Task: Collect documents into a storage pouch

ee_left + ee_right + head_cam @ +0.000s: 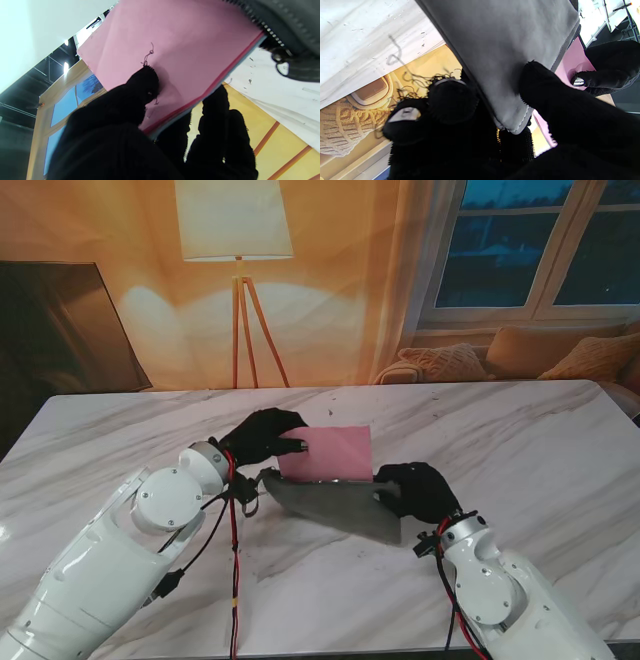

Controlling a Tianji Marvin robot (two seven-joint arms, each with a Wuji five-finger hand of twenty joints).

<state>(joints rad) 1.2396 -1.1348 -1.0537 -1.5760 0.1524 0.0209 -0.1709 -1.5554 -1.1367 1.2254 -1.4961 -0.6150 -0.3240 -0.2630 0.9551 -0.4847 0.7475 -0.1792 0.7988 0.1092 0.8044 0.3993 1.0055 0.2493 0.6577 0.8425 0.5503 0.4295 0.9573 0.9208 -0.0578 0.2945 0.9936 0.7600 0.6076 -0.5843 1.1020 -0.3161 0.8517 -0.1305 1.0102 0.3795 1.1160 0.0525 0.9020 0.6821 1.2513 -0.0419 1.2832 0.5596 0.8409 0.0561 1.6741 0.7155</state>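
Over a white marble table [520, 440], the black-gloved left hand [262, 435] pinches a stack of pink documents [328, 452], its lower edge inside the open mouth of a grey zip pouch [335, 502]; the right hand [418, 490] grips the pouch's right end (thumb on top).

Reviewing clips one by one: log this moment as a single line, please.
stage: inserting | left hand: shut on pink documents | right hand: shut on grey pouch | documents: partly inside pouch, top sticking out
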